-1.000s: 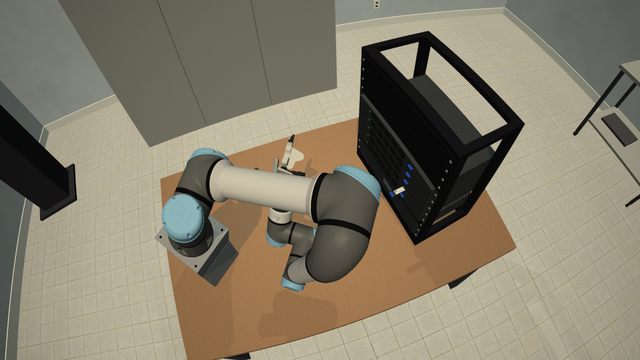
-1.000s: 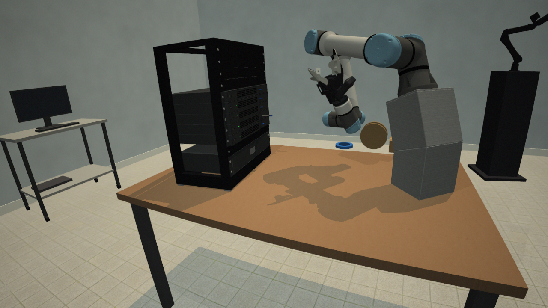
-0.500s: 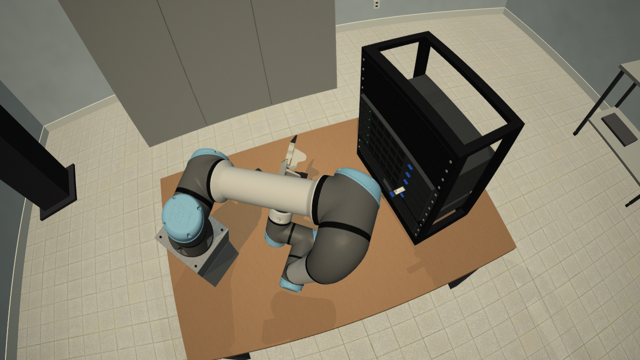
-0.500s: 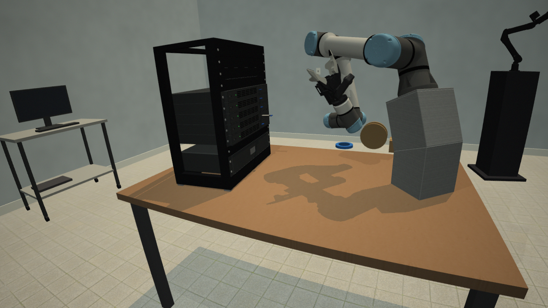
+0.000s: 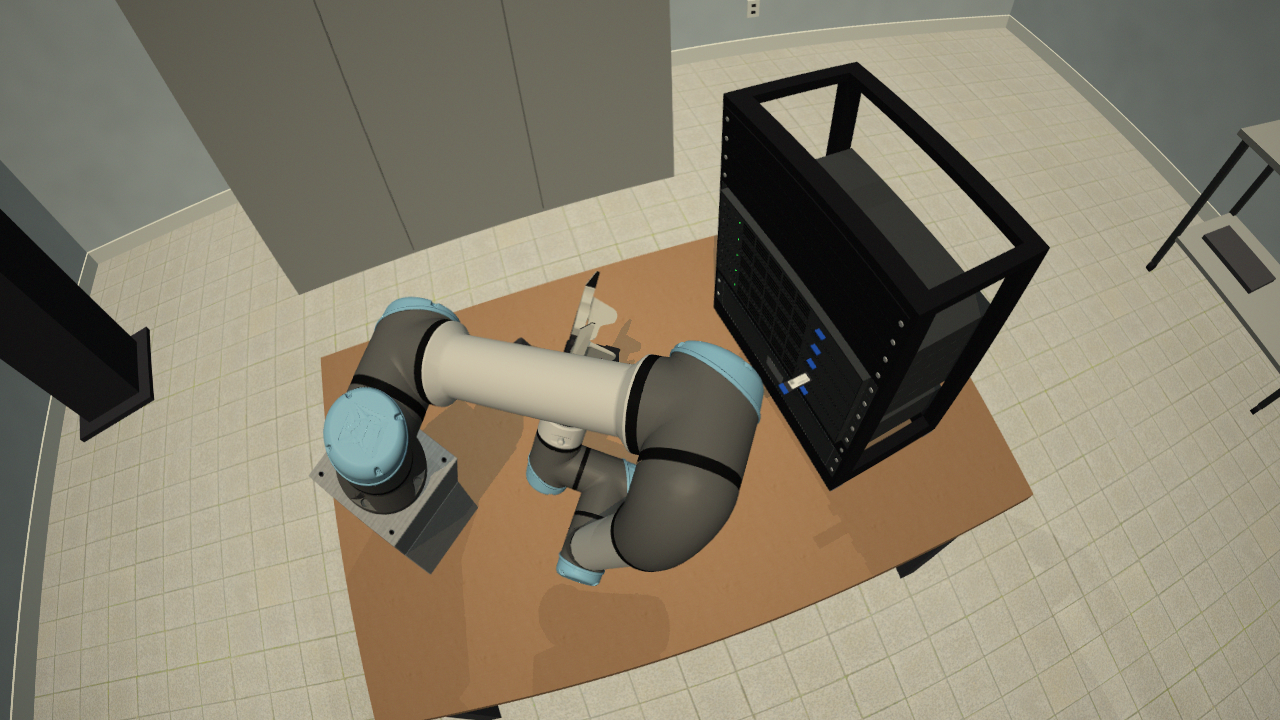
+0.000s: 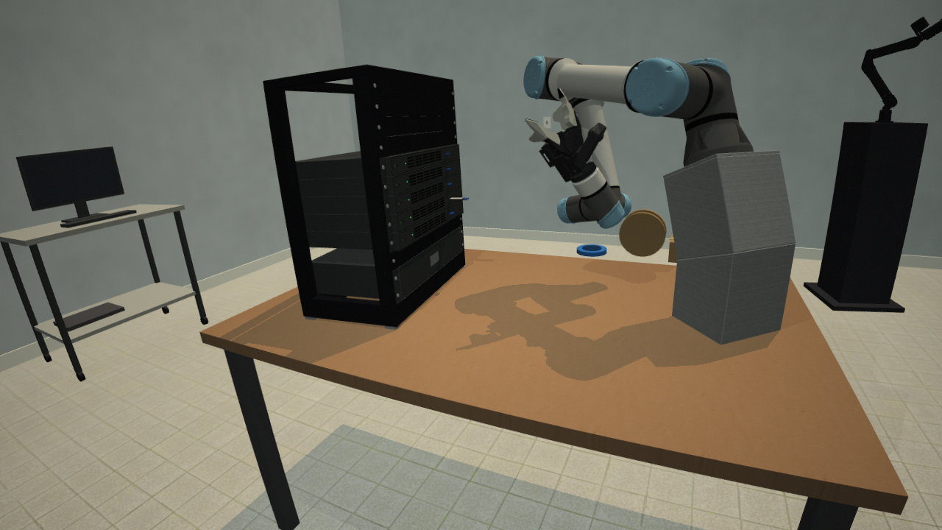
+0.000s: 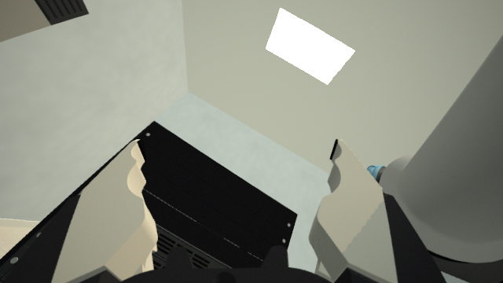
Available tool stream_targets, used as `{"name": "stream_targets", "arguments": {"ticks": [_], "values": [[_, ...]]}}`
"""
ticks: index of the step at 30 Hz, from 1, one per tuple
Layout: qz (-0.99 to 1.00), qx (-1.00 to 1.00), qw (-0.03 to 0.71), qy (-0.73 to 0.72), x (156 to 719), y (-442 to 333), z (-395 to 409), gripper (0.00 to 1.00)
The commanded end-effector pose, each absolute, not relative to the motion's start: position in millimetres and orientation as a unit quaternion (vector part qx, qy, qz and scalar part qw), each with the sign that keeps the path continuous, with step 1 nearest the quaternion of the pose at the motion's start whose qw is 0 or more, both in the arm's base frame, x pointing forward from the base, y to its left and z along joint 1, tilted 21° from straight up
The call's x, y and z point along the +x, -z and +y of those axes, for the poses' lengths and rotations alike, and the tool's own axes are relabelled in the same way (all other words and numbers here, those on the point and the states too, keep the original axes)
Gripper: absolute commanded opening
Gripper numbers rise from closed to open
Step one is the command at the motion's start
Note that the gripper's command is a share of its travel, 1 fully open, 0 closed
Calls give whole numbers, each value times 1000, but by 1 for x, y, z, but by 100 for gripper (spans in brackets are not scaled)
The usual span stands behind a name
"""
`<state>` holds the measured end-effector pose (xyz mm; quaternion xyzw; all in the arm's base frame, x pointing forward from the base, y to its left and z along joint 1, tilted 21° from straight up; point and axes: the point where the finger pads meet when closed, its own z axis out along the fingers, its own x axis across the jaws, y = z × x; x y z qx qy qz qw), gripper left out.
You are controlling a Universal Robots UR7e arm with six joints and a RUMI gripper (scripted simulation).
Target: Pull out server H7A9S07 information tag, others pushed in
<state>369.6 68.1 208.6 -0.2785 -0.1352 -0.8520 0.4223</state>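
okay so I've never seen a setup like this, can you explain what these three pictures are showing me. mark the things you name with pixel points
It's one jointed robot arm [image 5: 537,376] [image 6: 596,80], bolted to a metal pedestal [image 5: 431,537] [image 6: 724,283]. The top picture looks down on everything; the exterior one looks across the table from the side; the wrist one looks out past the arm's own fingers, tilted up toward the ceiling.

On the wooden table [image 5: 501,644] [image 6: 592,408] stands a black rack [image 5: 982,246] [image 6: 365,197] of servers. One pale tag [image 5: 798,381] [image 6: 457,198] sticks out of its front; its print is too small to read. The end effector [image 6: 544,107] [image 7: 240,141] is open and holds nothing.

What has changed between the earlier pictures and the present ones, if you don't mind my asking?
The gripper has turned slightly at the wrist, taking nothing. The rack and pulled-out tag stayed put.
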Motion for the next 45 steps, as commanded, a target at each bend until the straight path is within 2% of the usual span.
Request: {"name": "stream_targets", "arguments": {"ticks": [1,45], "values": [[-120,-287,436,845,374,-210,64,100],[8,-334,536,775,411,-212,28,100]]}}
